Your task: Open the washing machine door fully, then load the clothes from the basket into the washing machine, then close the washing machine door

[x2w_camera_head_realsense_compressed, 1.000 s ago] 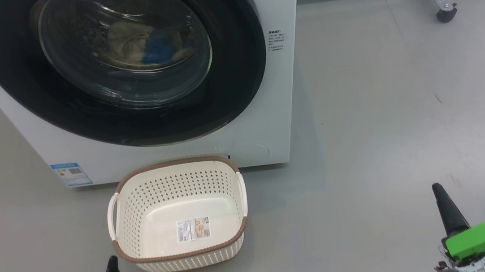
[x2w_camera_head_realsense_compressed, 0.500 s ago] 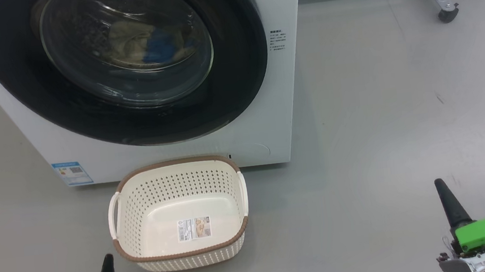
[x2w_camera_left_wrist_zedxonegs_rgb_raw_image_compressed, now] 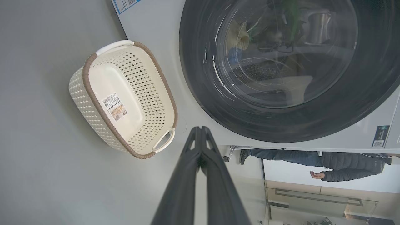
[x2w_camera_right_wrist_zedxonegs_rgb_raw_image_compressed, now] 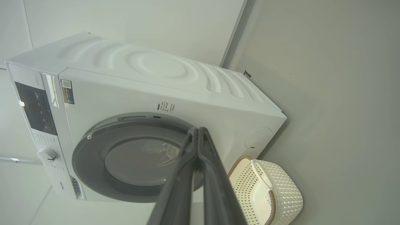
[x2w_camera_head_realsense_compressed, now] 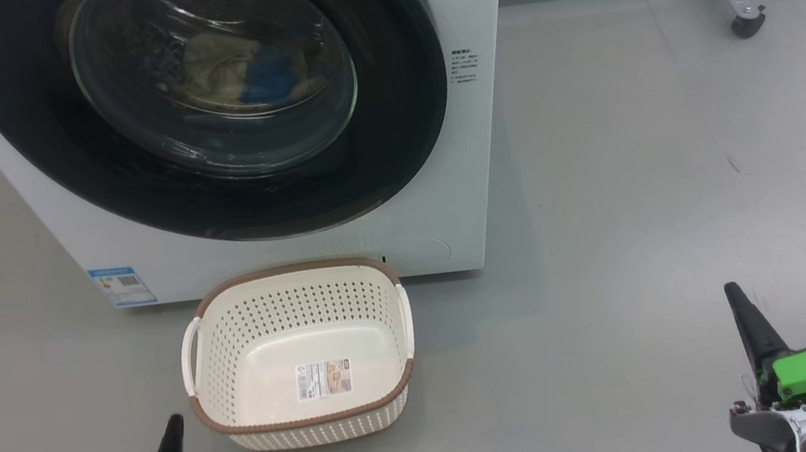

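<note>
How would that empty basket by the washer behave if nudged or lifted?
Probably light: the basket is empty, thin perforated plastic. Low and wide, it would likely slide on the smooth floor rather than tip. So full of holes, it might flex somewhat if squeezed.

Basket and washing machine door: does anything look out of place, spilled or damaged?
Nothing stands out. The basket stands upright and empty, the washing machine door is shut, and the clothes lie behind its glass.

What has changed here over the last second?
Very little. The left gripper drifted slightly left and the right gripper slightly right and up the head view. Both stayed shut and empty. The washing machine door stayed closed with the clothes behind it, and the basket stayed empty.
</note>
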`<state>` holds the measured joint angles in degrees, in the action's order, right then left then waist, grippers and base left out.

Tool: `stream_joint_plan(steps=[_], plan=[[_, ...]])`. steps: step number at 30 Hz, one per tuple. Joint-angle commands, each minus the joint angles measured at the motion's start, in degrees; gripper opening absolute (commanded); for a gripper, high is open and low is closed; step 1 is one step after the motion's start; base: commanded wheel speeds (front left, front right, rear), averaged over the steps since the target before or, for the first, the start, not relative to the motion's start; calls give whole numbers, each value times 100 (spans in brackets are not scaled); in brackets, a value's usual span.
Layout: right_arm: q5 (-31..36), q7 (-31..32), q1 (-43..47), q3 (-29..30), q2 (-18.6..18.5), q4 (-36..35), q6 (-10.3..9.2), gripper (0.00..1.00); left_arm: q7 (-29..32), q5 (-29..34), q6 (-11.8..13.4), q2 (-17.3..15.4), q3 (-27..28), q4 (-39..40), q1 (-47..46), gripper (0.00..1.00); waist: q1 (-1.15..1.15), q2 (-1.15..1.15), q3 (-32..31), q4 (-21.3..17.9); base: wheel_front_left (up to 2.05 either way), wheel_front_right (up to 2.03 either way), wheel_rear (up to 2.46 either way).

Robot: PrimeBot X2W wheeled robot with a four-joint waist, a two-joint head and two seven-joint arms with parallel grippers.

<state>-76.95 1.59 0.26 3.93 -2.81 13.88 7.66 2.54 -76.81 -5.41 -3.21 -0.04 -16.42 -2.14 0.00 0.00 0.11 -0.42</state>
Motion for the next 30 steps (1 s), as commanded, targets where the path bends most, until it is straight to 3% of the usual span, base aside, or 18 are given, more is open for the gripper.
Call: stream_joint_plan(steps=[1,24,30], plan=[[-183,54,-340,-47,-135,-150,-13,0,36,-151,-41,-37,224,215,-303,0,0,0,0,2,0,0,0],[-1681,336,-627,68,-145,3,-17,0,396,-1534,-208,30,657,236,-406,0,0,0,7,42,0,0,0],[-1669,347,-628,82,-136,4,-17,0,396,-1534,-208,30,658,236,-406,0,0,0,7,42,0,0,0]])
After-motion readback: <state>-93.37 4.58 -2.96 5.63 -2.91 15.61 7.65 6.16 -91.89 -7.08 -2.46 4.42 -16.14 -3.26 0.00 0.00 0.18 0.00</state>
